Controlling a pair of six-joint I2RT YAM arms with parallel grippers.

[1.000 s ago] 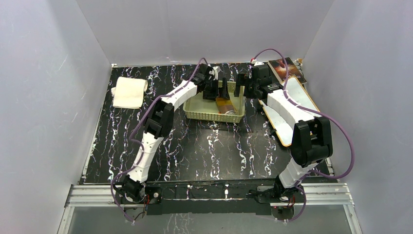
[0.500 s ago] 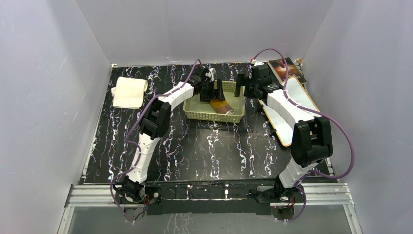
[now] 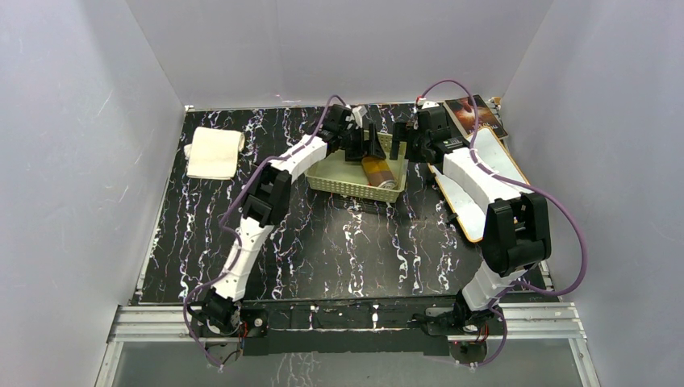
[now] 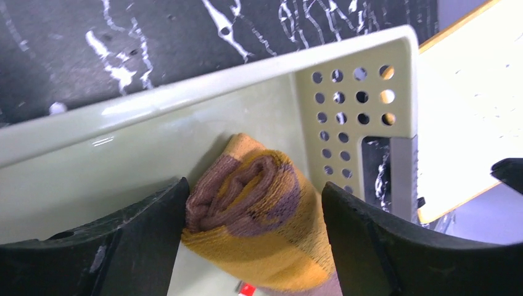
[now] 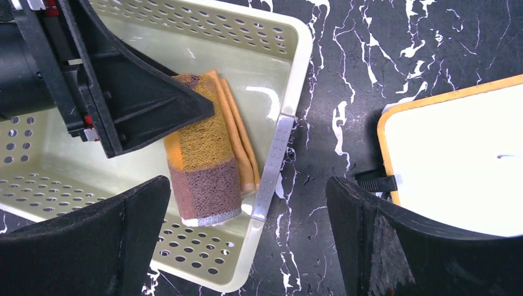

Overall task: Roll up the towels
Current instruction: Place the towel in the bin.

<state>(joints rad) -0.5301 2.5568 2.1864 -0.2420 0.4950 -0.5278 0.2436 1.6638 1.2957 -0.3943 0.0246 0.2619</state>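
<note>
**A:** Spotted the cream-white towel (image 3: 214, 153) at upper left of the counter (image 3: 339, 242), lying folded flat. Next over, got the left fingers (image 4: 254, 185) spread either side of the mustard-and-brown towel (image 4: 259, 209), no squeeze visible.

**B:** Yep. Would pinch mid-roll, gently, to avoid unwinding it, then lift straight up past the rim. Seeing only that towel inside the pale green basket (image 3: 347, 187), near its right wall. Then got the right fingers (image 5: 248, 182) gaping wide over that wall, holding nothing.
</note>
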